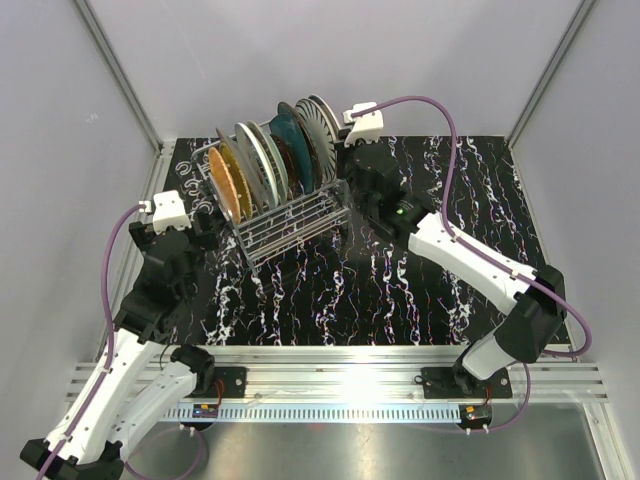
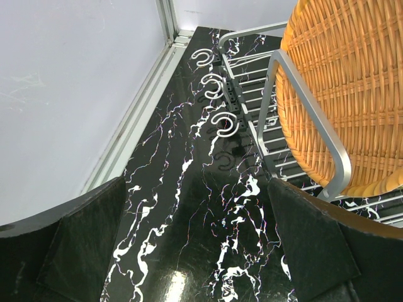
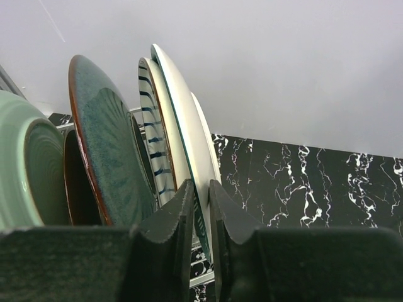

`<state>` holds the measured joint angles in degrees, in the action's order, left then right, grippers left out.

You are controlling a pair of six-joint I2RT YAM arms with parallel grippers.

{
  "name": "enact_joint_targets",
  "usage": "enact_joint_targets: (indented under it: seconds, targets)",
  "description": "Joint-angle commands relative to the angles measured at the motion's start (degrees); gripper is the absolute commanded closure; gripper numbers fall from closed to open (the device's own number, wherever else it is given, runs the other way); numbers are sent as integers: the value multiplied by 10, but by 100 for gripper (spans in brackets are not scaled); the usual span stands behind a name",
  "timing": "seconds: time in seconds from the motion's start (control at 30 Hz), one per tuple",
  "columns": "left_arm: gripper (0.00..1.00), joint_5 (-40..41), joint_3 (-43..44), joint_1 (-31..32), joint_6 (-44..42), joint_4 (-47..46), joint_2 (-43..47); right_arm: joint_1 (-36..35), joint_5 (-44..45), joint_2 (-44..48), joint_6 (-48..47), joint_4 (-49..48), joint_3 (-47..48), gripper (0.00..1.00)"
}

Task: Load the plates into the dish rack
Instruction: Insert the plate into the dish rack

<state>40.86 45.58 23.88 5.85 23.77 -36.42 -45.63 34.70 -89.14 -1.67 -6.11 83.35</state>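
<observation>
The silver wire dish rack [image 1: 292, 218] stands at the back left of the table with several plates upright in it. In the top view I see the orange woven plate [image 1: 228, 182], a dark teal plate [image 1: 284, 128] and a striped plate [image 1: 322, 118]. My right gripper [image 3: 201, 192] is shut on the rim of the last white plate [image 3: 187, 123], beside the striped plate [image 3: 151, 126], the teal plate [image 3: 107, 145] and a pale green plate [image 3: 25, 170]. My left gripper [image 2: 195, 251] is open and empty over the table, left of the rack [image 2: 308, 113] and the orange plate [image 2: 346, 94].
The rack carries small wire hooks [image 2: 223, 123] on its left side. The black marbled table [image 1: 400, 290] is bounded by white walls and a metal frame [image 1: 160, 170]. The right arm [image 1: 470, 255] reaches in from the right.
</observation>
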Motion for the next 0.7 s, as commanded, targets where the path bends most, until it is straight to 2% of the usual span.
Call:
enact_joint_targets:
  seconds: [0.0, 0.37, 0.67]
  targets:
    - [1, -6, 1, -3, -2, -31, 7, 1, -20, 4, 13, 0, 29, 80]
    - [1, -6, 0, -3, -2, -32, 7, 11, -34, -28, 13, 0, 50, 83]
    - [1, -7, 1, -3, -3, -33, 7, 32, -73, -34, 65, 7, 55, 83]
